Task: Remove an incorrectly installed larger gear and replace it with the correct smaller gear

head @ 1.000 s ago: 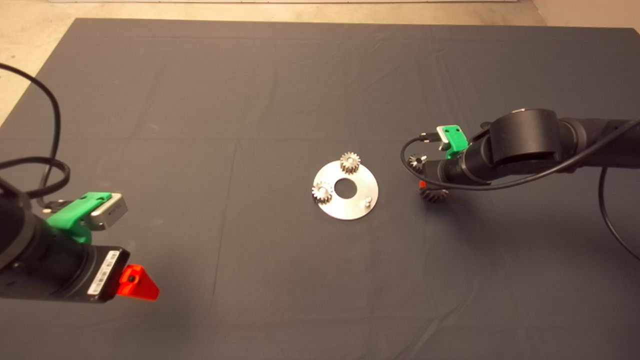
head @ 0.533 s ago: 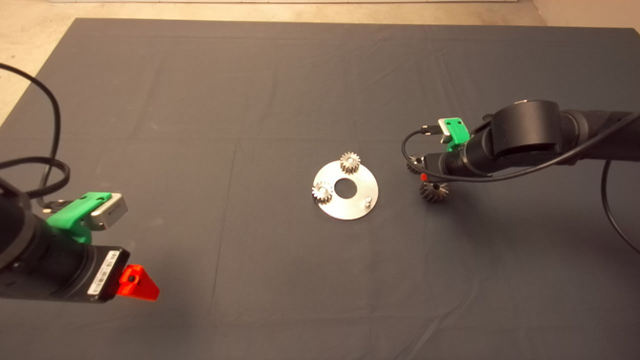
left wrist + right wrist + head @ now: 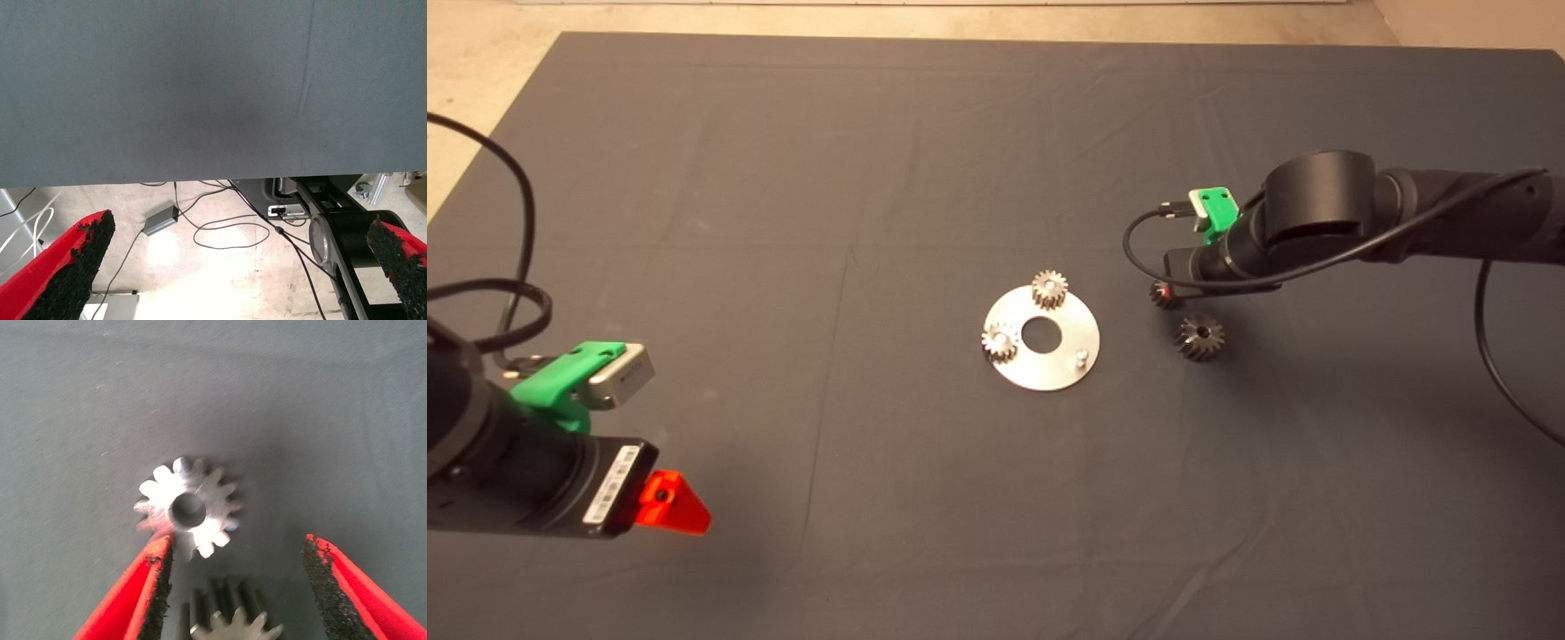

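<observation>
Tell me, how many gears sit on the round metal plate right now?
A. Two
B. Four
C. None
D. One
A: in the head view the plate carries two pale gears, one at its far edge and one at its left edge, while its peg stands bare and the two darker gears lie off the plate on the mat.

1. Plate lies at mat centre, bearing two gears at 12 and 9 o'clock.
2. Larger gear lies at the plate's 3 o'clock.
3. Smaller gear lies at the plate's 2 o'clock.
</observation>
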Controlling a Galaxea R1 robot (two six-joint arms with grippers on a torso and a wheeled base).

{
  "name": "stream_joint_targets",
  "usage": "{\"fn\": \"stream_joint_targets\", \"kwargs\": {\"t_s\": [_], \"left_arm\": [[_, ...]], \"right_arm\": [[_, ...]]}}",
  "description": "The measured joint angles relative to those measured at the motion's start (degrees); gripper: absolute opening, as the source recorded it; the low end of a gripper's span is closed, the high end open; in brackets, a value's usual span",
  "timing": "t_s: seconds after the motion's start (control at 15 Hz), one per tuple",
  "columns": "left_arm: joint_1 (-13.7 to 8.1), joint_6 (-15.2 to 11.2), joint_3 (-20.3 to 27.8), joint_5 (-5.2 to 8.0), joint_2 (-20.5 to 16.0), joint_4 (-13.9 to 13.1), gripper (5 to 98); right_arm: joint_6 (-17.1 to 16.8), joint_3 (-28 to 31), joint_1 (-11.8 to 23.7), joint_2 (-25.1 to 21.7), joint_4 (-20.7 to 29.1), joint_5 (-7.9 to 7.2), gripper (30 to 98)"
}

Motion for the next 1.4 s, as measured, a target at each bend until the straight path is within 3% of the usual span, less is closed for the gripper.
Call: {"fn": "stream_joint_targets", "kwargs": {"t_s": [0.67,1.0,1.4], "left_arm": [[0.0,0.0,0.0,0.0,0.0,0.0,98.2],[0.0,0.0,0.0,0.0,0.0,0.0,98.2],[0.0,0.0,0.0,0.0,0.0,0.0,98.2]], "right_arm": [[-0.4,-0.6,0.0,1.4,0.0,0.07,50.9],[-0.4,0.3,0.7,1.7,0.0,0.02,41.7],[-0.4,0.7,1.3,2.2,0.0,0.05,42.4]]}}
